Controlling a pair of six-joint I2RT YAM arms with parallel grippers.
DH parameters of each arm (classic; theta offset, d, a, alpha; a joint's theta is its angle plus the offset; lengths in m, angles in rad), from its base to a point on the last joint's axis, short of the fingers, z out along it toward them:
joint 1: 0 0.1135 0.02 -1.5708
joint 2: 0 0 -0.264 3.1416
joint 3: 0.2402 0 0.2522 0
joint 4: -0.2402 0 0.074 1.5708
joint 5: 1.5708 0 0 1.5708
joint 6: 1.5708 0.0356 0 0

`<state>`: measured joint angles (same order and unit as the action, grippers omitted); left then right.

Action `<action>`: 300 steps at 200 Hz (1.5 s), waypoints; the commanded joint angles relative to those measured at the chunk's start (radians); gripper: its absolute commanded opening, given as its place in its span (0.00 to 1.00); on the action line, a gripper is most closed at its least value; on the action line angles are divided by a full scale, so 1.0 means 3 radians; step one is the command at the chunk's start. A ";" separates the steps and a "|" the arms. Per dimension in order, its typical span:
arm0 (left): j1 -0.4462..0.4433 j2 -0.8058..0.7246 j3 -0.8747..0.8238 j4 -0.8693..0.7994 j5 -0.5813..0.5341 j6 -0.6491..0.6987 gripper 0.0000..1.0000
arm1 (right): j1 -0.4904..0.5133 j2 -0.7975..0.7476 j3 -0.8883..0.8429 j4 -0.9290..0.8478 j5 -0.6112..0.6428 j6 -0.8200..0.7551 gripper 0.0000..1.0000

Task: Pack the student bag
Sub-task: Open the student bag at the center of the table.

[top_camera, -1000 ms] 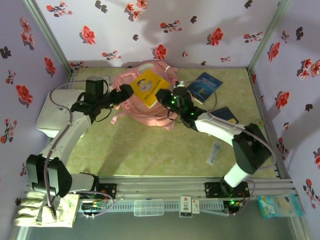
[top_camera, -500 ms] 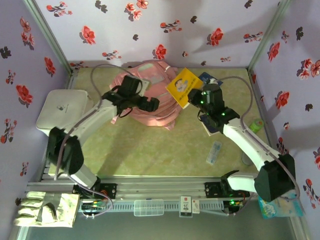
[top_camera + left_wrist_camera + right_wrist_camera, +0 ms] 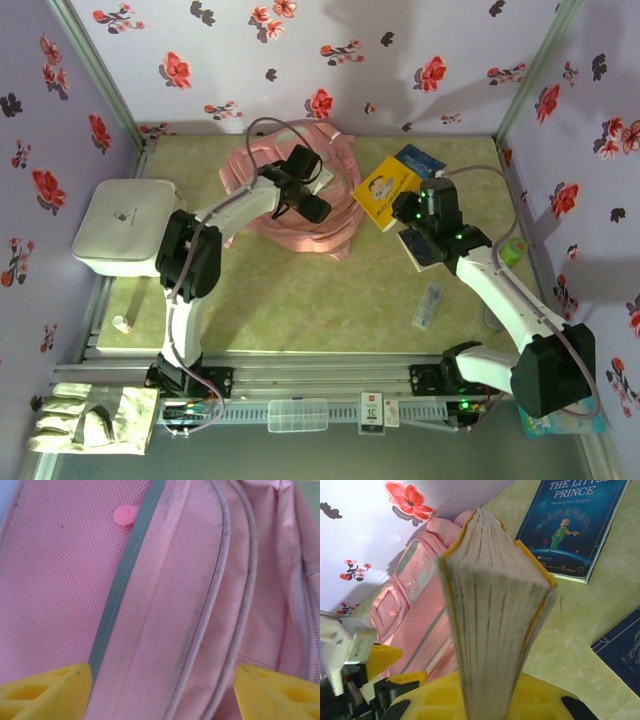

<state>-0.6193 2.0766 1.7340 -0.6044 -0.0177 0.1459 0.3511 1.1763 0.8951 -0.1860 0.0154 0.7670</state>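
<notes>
The student bag (image 3: 285,195), pink and soft, lies at the back of the table and fills the left wrist view (image 3: 165,580). My left gripper (image 3: 312,207) hovers over its right part. The yellow fingertips (image 3: 47,690) stand wide apart, open, with the bag's piped seams between them; I cannot tell whether they touch the fabric. My right gripper (image 3: 408,207) is just right of the bag, shut on a yellow-covered book (image 3: 385,190). In the right wrist view that book (image 3: 495,595) stands page edge up in the gripper (image 3: 490,692), with the bag (image 3: 415,610) behind it.
A blue "Little Prince" book (image 3: 575,525) lies at the back right, a dark blue book (image 3: 620,650) beside the right arm. A white rounded box (image 3: 125,225) sits at the left, a small clear bottle (image 3: 428,305) at front right. Flowered walls enclose three sides.
The left gripper has moved right across the bag and its jaws have narrowed a little. The right gripper has carried the yellow book rightward, off the bag.
</notes>
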 commanded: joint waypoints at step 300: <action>-0.0088 -0.1109 -0.0299 0.1204 -0.0796 -0.0207 0.00 | -0.0024 -0.0741 -0.0468 0.0286 -0.0559 0.0508 0.12</action>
<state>-0.6472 1.8256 1.5944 -0.3656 -0.2359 0.1516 0.3485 0.9630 0.7704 -0.2508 -0.0364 0.8520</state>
